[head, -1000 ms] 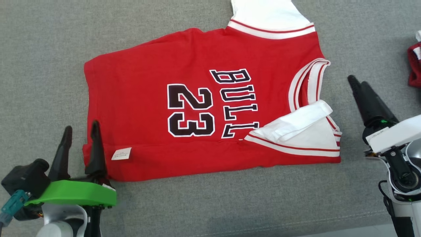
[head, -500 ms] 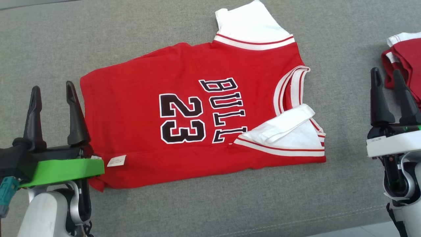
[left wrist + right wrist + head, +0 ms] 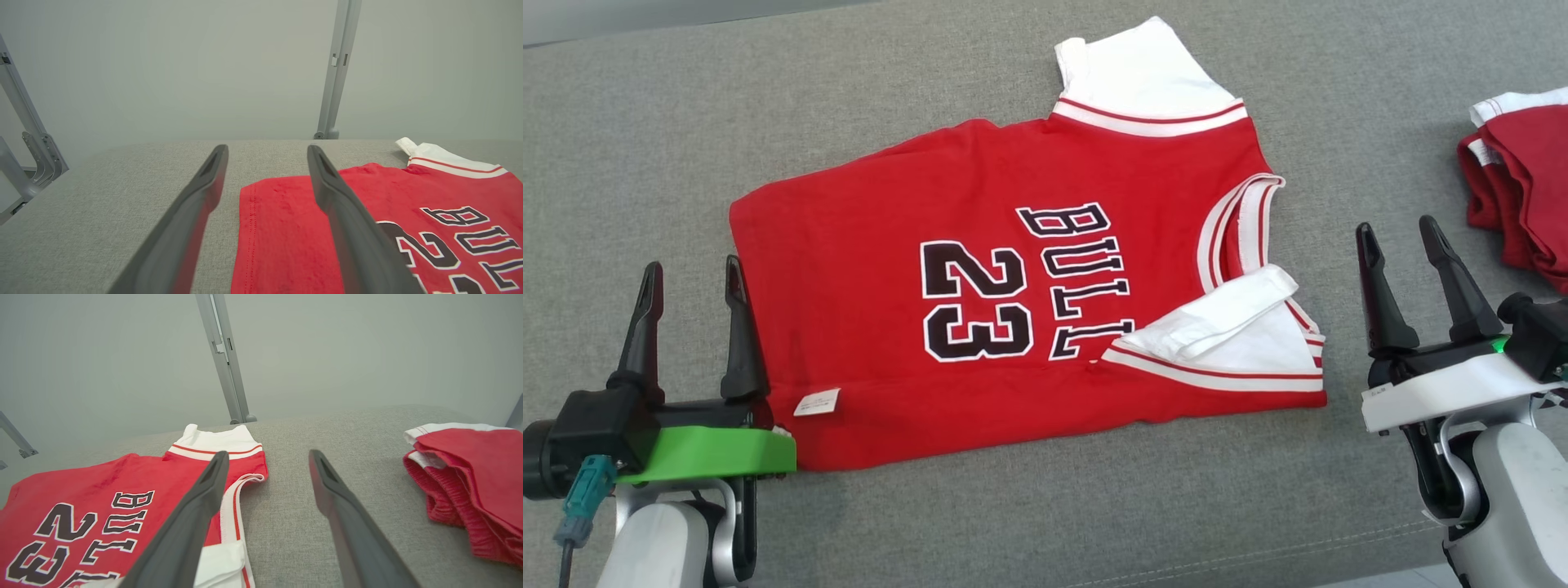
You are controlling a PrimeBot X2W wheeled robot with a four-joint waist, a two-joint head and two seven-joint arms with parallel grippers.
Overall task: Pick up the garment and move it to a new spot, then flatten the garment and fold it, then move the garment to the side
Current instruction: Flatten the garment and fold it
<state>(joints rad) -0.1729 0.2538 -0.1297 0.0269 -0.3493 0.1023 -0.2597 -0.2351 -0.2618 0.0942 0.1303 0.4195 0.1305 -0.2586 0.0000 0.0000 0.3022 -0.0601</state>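
The garment (image 3: 866, 245) is a red jersey with white sleeves and black "BULL 23" lettering, lying flat on the grey padded surface with its near long edge folded over and a white tag showing. It also shows in the left wrist view (image 3: 286, 228) and the right wrist view (image 3: 90, 486). My left gripper (image 3: 692, 276) stands open just off the jersey's hem end, fingers apart, nothing between them (image 3: 267, 153). My right gripper (image 3: 1398, 235) is open to the right of the collar end, above bare fabric surface (image 3: 267, 457).
A second red and white folded garment (image 3: 1523, 188) lies at the right edge, also seen in the right wrist view (image 3: 470, 477). Grey metal frame posts (image 3: 337, 69) rise behind the surface. The surface's front seam (image 3: 1258, 547) runs near the bottom.
The head camera has shifted, so the whole picture moved. The right gripper went from a tilted, side-on pose to upright with both fingers apart, and the left gripper stands off the hem instead of over it.
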